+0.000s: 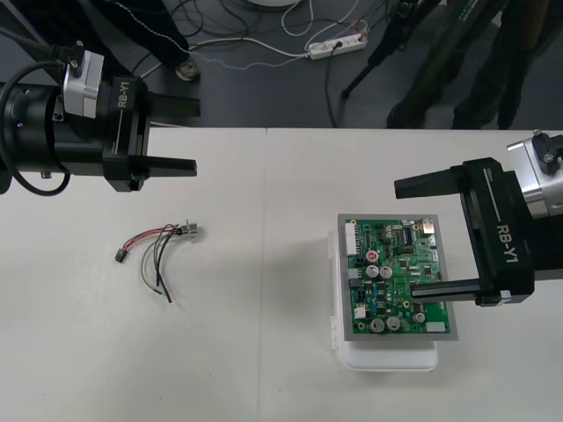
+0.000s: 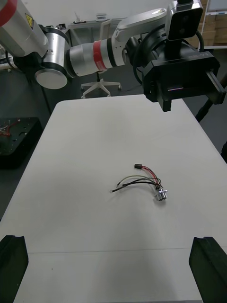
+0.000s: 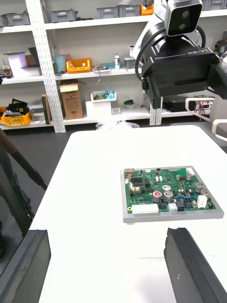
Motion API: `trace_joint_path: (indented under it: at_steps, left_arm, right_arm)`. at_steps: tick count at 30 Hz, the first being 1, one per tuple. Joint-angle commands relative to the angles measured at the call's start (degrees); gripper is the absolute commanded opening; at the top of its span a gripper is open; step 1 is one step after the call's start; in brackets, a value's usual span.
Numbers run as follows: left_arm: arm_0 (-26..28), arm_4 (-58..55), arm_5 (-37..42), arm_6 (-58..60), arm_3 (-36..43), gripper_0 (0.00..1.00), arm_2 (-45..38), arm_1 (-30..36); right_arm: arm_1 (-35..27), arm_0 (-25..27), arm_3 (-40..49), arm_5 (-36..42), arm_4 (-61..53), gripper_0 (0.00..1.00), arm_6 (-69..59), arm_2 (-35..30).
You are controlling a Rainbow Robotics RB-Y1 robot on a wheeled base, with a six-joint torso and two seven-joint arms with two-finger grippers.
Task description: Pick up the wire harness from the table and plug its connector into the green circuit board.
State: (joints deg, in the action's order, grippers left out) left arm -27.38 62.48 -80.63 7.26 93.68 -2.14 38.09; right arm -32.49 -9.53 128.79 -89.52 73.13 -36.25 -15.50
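Red, black and green wires of the harness (image 1: 158, 246) lie loose on the worktop (image 1: 264, 369), near the partly open left hand (image 1: 189, 136). Wide open, the right hand (image 1: 405, 237) hangs over the green circuit board (image 1: 396, 281). Pickup is not begun; next, I think, the right hand should draw back to the right.

Wire harness (image 1: 158, 246) lies loose on the surface (image 1: 264, 352). Left gripper (image 1: 195, 136) is near it and right gripper (image 1: 405, 237) is over the circuit board (image 1: 396, 277), both with fingers apart.

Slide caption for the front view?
Wire harness lies on table by open left gripper; open right gripper over green circuit board.
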Motion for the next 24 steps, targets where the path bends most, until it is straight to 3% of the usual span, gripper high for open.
trace_joint_path:
  at_steps: [1,24]
  left_arm:
    - [-2.42,0.01,-2.08,3.28,2.03,0.71,-1.64,2.26]
    - [-2.42,0.01,-2.08,3.28,2.03,0.71,-1.64,2.26]
  right_arm:
    - [0.15,2.41,0.76,3.47,-0.88,1.0,3.2,-0.76]
    - [0.24,13.04,0.76,4.0,-7.74,1.0,12.96,-7.62]
